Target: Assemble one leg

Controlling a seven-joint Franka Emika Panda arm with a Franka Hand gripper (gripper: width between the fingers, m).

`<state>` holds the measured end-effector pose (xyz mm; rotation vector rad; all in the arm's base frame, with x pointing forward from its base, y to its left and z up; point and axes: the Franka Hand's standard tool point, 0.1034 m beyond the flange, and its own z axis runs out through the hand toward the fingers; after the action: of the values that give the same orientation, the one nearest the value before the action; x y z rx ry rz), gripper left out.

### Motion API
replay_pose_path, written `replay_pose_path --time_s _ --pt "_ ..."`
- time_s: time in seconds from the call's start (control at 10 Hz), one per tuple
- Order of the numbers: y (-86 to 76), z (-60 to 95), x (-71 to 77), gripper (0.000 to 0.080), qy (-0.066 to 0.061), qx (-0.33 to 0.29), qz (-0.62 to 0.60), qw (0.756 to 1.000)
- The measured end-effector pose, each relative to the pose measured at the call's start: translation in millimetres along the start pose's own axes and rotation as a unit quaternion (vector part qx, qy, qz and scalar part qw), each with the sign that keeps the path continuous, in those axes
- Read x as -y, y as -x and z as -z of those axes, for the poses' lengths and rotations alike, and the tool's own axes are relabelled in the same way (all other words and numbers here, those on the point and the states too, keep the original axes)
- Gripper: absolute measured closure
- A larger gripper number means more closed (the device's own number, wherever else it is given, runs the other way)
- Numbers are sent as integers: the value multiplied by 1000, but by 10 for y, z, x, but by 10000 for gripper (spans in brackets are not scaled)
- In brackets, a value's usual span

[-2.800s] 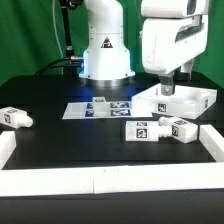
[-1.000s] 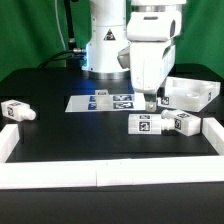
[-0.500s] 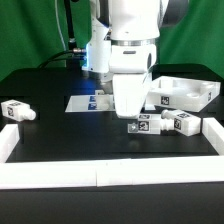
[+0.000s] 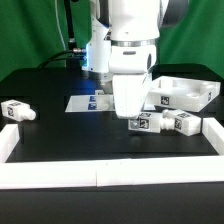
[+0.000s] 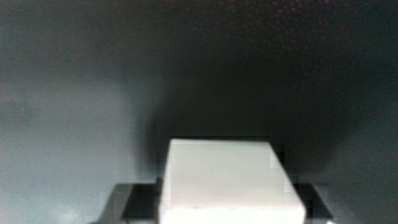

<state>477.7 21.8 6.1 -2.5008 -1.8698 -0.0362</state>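
Leg: the short white square-section plastic block with black tag marks (image 4: pixel 143 122) lies on the black table (image 4: pixel 60 140), directly beneath my gripper (image 5: pixel 217 203). My fingers (image 5: pixel 139 200) flank its sides; whether they already clamp it I cannot tell. Centre the grip, close squarely, and lift vertically, clear of the neighbouring identical white block (image 4: pixel 180 123).

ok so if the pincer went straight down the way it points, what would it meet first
the leg: this white block lies right under the pincer, and the wrist view shows it between the jaws. under it there is only the black table. i cannot tell how much gap is left.
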Motion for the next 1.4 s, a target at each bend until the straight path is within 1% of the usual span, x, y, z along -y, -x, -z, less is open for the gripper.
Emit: replay_pose_path --time_s 0.2,0.3,0.4,0.6,0.7,0.8,0.9,1.1,1.2,1.4 --pt "12 0 -1 514 0 0 -1 1000" --pt "182 19 29 514 -1 4 15 1000" --pt "448 63 99 514 -4 11 14 1000" --pt "940 127 168 514 -8 20 14 1000" --pt "1156 99 225 514 -14 23 15 1000" --pt "1359 78 235 514 -18 24 15 999" --pt "1521 98 192 514 -16 24 15 999" --pt "1824 71 123 514 -14 26 0 1000" --pt "1893 68 90 514 -13 26 -9 1000" --pt "1890 68 83 514 -13 26 -9 1000"
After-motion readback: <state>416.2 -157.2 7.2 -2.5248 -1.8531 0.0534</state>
